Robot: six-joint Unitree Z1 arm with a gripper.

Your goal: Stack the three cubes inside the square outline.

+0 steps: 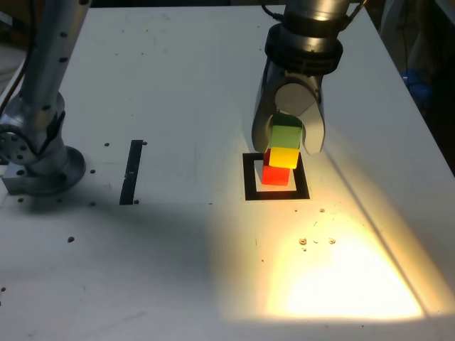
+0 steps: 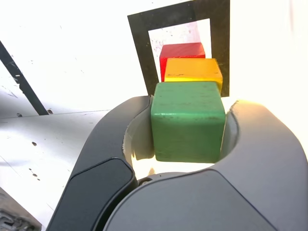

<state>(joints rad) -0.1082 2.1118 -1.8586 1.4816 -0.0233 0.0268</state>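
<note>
Bracketing the green cube [image 2: 188, 120], jaws' grip unclear; wrist view alone shows side gaps.

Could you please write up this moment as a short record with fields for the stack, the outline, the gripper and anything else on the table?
stack: red cube at bottom, yellow cube on it, green cube on top
outline: square outline of black tape, stack standing inside it
gripper: gripper around the green cube, jaws slightly parted; contact unclear
other: black tape strip toward the exterior view's left
surface: white table
</note>
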